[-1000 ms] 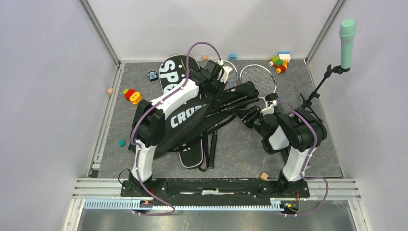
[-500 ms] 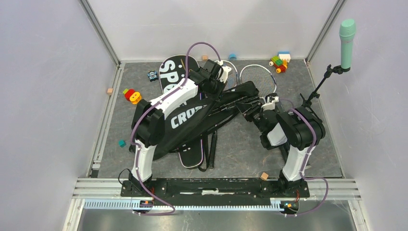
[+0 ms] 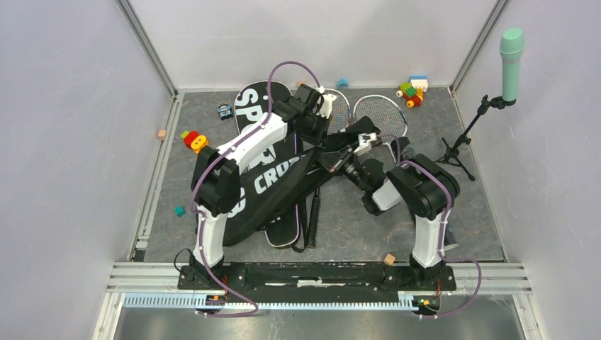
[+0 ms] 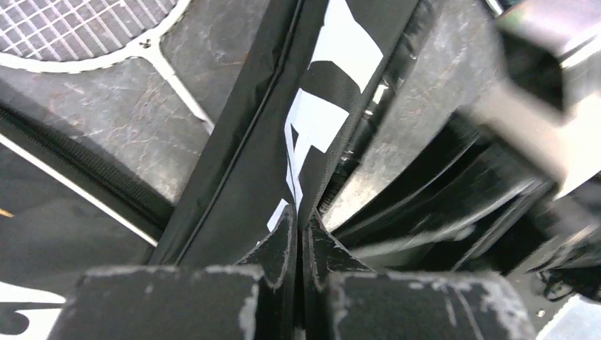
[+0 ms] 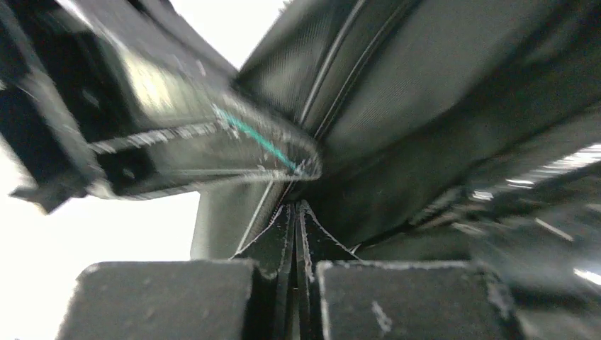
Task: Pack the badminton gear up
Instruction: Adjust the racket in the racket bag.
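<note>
The black "CROSSWAY" bag (image 3: 273,180) lies across the black "SPORT" bag (image 3: 249,106) in the middle of the mat. My left gripper (image 3: 320,133) is shut on the CROSSWAY bag's lettered edge (image 4: 312,120), its jaws (image 4: 300,221) pressed together on the fabric. My right gripper (image 3: 334,160) has reached in from the right and is shut at the same bag's seamed edge (image 5: 397,92), jaws (image 5: 295,210) together. Two racket heads (image 3: 383,113) (image 3: 339,106) show behind the bag; one shows in the left wrist view (image 4: 71,28). No shuttlecock or tube is in view.
A mint-green microphone (image 3: 511,49) on a black stand (image 3: 457,145) is at the right. Toy blocks lie at the back right (image 3: 411,91) and left (image 3: 195,140), and a toy car (image 3: 225,110). Small cubes (image 3: 388,259) (image 3: 179,210) sit near the front. A black strap (image 3: 313,212) trails forward.
My right arm has swung left to the bag and its gripper has gone from open to shut. The left arm has held the bag's edge nearly still; the bag's upper end has shifted.
</note>
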Controlling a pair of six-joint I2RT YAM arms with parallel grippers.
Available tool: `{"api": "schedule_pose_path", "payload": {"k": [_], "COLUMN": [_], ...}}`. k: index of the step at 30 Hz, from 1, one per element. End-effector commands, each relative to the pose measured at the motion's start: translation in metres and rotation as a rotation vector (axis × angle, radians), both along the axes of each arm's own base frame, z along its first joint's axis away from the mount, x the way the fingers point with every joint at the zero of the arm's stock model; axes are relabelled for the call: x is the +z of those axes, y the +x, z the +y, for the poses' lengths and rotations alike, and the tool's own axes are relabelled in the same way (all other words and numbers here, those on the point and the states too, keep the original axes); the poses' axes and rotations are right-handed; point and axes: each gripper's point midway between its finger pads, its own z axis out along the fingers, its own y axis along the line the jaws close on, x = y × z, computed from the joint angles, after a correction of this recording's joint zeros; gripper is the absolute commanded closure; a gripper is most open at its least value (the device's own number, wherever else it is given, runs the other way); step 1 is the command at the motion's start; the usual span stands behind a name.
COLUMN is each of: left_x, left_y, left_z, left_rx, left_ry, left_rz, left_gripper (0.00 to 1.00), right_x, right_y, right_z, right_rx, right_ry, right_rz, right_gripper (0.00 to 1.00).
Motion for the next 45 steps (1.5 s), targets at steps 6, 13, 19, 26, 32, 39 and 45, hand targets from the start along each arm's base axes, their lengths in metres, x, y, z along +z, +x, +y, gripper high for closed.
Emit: {"api": "schedule_pose_path", "payload": {"k": [6,13,19,26,32,39,45], "left_x": [0.086,0.058,0.058,0.062,0.061,0.067,0.068], "left_y": [-0.024,0.019,0.031,0.028,0.021,0.014,0.012], "left_z": [-0.053,-0.021,-0.011,-0.007,-0.009,-0.012,-0.013], "left_rx": [-0.109,0.092,0.127,0.114,0.082,0.050,0.043], "left_ry": [-0.321,-0.143,-0.130,-0.143,-0.155,-0.182,-0.189], "left_rz": [-0.016,-0.136,-0.159,-0.169,-0.151,-0.137,-0.133], "left_gripper": [0.98,0.98,0.98,0.98,0.98,0.98,0.98], "right_x": [-0.022,0.014,0.010,0.019,0.007,0.010,0.011], "right_y": [-0.012,-0.022,-0.043,-0.027,0.016,0.053,0.062], "right_z": [0.044,0.012,-0.052,-0.117,-0.185,-0.202,-0.175], "right_rx": [0.181,0.201,0.110,0.004,-0.191,-0.227,-0.109], "right_ry": [-0.037,-0.118,-0.212,-0.342,-0.632,-0.757,-0.626], "right_rz": [-0.012,-0.125,-0.089,-0.117,-0.042,-0.072,-0.113], "right_gripper": [1.00,0.69,0.38,0.17,0.17,0.15,0.14]}}
